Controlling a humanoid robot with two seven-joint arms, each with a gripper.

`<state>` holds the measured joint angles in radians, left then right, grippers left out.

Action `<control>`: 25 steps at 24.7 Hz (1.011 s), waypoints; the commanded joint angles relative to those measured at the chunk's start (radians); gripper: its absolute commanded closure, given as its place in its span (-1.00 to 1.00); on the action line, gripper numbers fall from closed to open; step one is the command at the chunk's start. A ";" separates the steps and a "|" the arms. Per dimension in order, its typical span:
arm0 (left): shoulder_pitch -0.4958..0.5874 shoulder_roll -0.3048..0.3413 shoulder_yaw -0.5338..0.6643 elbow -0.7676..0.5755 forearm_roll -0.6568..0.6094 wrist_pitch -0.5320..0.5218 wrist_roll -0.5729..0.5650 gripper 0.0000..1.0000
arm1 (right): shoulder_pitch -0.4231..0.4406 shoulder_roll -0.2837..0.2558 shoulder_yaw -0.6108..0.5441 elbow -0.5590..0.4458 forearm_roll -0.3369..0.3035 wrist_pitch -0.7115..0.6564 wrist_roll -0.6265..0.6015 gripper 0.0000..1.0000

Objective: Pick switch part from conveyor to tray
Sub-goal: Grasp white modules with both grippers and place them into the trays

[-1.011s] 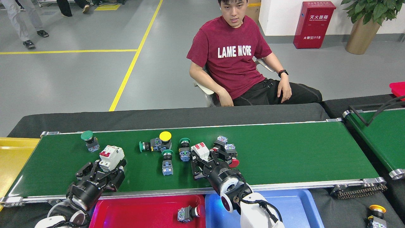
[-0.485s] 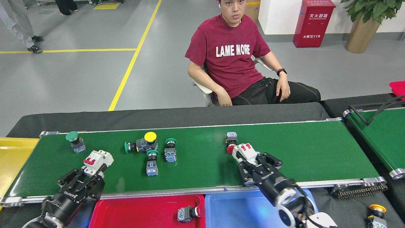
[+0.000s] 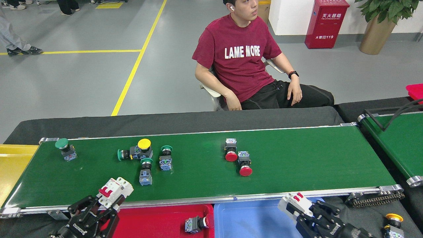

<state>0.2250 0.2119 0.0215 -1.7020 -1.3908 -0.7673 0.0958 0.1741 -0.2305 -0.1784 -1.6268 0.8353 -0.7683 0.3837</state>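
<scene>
My left gripper (image 3: 109, 203) and right gripper (image 3: 299, 206) each clamp a white breaker at the conveyor (image 3: 297, 158) front edge; grey floor (image 3: 82, 82) beyond.

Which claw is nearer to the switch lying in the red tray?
The left claw is nearer, over the tray's left end from the switch. The right claw is farther right, over the blue tray's right end.

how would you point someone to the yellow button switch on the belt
Start at the long green conveyor and go to the cluster of switches left of its middle. The yellow button switch sits at the far side of that cluster, touching a green-capped switch lying on its side. It is the belt's only yellow cap; its neighbours are green, and the pair further right red.
</scene>
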 commanded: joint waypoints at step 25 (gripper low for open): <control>-0.072 -0.302 -0.302 -0.028 -0.228 0.361 -0.171 -1.00 | -0.093 0.117 -0.016 -0.031 0.343 0.547 -0.310 -0.77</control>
<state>0.1467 -0.0932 -0.3339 -1.7038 -1.6377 -0.4277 -0.1007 0.0718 -0.1094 -0.1891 -1.6402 1.1719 -0.2473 0.1557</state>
